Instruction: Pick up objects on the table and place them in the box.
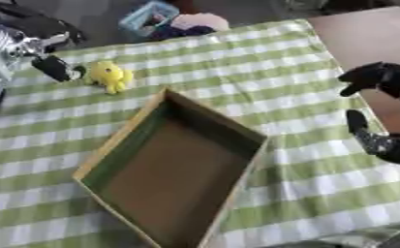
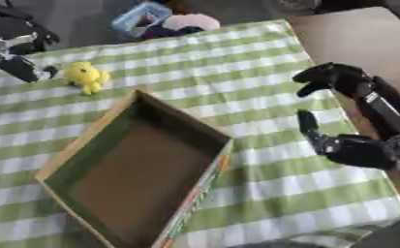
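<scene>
One box [image 1: 173, 169], one yellow toy [image 1: 111, 75], both on green-checked cloth [image 1: 304, 184]. Box open, nothing inside, long axis running near-left to far-right diagonal. Toy near far-left edge, well apart from box. Left hand [image 1: 57, 68] just beside toy; grip cannot tell. Right hand [image 2: 338, 80] at right edge, fingers curled, holding nothing. Broad bare cloth between box and right edge.

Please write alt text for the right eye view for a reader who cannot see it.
An empty brown cardboard box sits on a green-and-white checked tablecloth, with a small yellow toy beyond its far-left corner. The robot's black left hand hovers beside the toy; its right hand hangs at right.
</scene>
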`<state>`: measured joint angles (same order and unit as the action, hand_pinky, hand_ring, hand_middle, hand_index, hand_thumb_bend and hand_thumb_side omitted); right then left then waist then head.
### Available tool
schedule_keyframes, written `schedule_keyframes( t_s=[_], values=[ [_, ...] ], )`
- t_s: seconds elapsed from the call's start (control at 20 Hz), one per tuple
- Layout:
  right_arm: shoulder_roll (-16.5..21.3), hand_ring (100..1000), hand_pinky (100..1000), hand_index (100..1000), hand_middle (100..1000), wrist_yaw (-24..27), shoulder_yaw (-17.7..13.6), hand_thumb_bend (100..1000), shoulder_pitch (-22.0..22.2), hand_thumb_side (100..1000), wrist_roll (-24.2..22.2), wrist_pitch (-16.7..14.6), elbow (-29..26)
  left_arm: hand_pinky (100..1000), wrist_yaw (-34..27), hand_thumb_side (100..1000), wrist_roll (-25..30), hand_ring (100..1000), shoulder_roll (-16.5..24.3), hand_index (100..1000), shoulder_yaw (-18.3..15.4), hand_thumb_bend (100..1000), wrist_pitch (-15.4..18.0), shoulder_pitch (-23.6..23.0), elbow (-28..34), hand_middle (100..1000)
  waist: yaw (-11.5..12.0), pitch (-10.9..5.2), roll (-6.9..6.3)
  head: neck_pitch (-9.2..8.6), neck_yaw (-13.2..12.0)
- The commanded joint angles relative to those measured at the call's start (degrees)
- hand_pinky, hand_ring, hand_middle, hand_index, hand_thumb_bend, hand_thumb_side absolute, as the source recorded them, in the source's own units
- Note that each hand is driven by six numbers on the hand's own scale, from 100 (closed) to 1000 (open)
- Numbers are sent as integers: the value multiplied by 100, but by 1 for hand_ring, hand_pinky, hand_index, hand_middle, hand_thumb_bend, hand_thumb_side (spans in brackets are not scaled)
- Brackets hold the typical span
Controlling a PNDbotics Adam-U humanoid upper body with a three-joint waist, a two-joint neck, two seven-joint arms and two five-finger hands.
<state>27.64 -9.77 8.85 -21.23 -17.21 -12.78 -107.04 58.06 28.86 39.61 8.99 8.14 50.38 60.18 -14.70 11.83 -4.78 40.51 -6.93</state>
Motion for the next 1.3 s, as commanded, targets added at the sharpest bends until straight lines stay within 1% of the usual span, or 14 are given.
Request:
schedule_keyframes(
  t_s=[0.05,0.35,0.6,0.9,1.3],
  values=[
    [154,707,807,828,764,49,-20,100,-100,100,-18,-13,-124,827,-69,346,-206,813,41,934,-106,234,13,137,-113,790,-32,-65,13,-81,-26],
    [147,707,807,827,764,56,-10,100,-133,100,-32,-14,-129,825,-255,336,-453,812,-84,930,-139,229,2,128,-359,782,-117,-1,-14,-108,-49],
    [146,706,806,827,763,62,-1,100,-152,100,-46,-15,-132,824,-290,344,-572,810,-97,930,-163,212,-34,104,-434,779,-177,57,-55,-128,-69],
    [148,706,805,826,763,64,-4,100,-162,100,-49,-14,-134,823,-309,349,-914,806,-106,925,-200,196,-175,73,-469,767,-226,118,-88,-134,-79],
    [145,706,805,826,762,69,-5,100,-170,100,-55,-16,-135,821,-211,350,-930,802,-148,925,-218,186,-267,59,-594,767,-249,171,-110,-190,-272]
  ],
)
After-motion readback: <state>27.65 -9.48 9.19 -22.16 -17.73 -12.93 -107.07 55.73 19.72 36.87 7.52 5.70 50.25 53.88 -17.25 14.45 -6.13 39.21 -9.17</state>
